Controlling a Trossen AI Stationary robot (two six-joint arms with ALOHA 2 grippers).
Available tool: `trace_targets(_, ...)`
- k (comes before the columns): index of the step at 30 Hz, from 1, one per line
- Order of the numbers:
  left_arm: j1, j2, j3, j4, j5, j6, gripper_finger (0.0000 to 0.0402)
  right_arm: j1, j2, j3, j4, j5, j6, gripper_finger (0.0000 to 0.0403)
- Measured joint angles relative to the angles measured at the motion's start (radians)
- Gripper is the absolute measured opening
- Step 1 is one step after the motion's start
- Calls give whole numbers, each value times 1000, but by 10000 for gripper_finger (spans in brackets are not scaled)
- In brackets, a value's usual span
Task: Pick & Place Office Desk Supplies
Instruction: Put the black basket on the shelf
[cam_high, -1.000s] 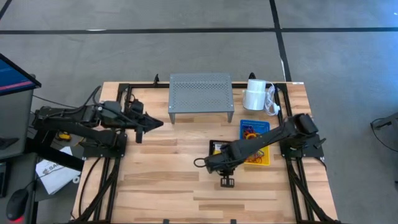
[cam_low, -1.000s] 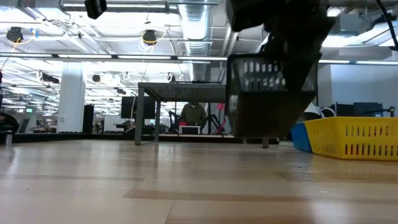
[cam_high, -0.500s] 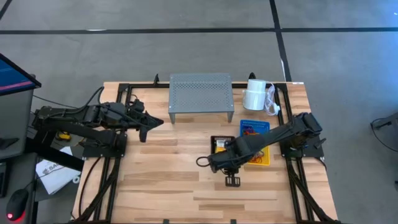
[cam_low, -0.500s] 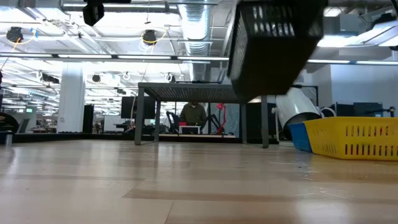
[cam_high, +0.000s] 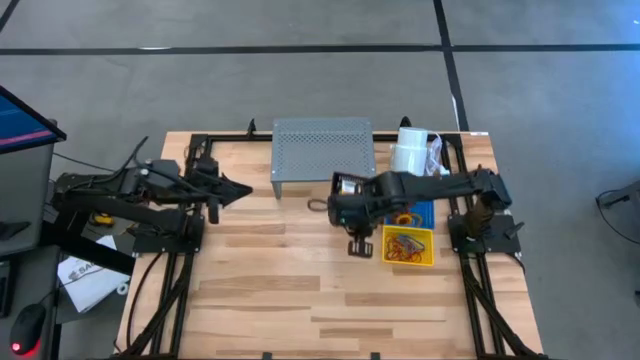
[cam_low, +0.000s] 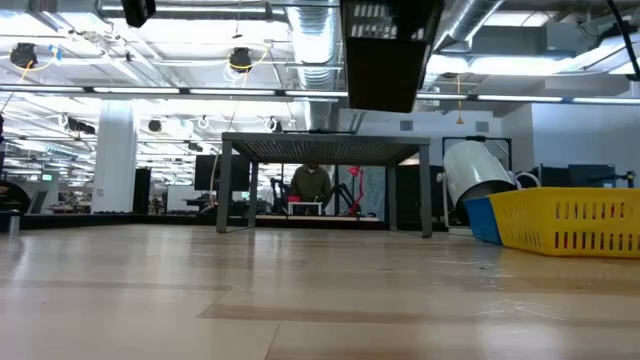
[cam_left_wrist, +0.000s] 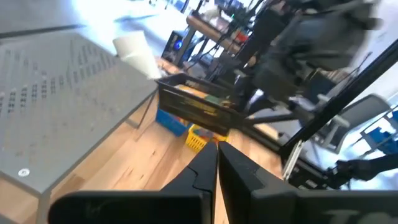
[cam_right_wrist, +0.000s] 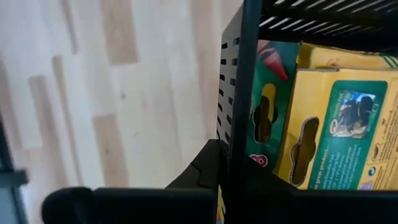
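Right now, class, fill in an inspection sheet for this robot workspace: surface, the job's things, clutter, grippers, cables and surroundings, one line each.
Surface: wooden table, bare in front.
Job's things: black basket with crayon boxes lifted off the table; yellow basket of loops beside the blue basket.
Clutter: grey perforated shelf, white hollow cylinder at the back.
Grippers: right gripper shut on the black basket's wall; left gripper shut, empty, waiting at the left.
Cables: bundles along both arms.
Surroundings: a seated person far behind the table.
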Motion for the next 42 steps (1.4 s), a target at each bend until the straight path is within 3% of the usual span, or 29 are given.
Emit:
trace_targets(8,0,-58,0,10,0,10,8,-67,1,34,43,51,-24,0)
trace_targets(18,0,8,0,47,30,24,8,-190,1,35,30,80,-199,0)
trace_targets(32,0,8,0,46,41,19,8,-378,1,35,-22,25,-475,0)
trace_targets(42,0,9,0,46,39,16,8,-439,2,-64,30,-5,-574,0)
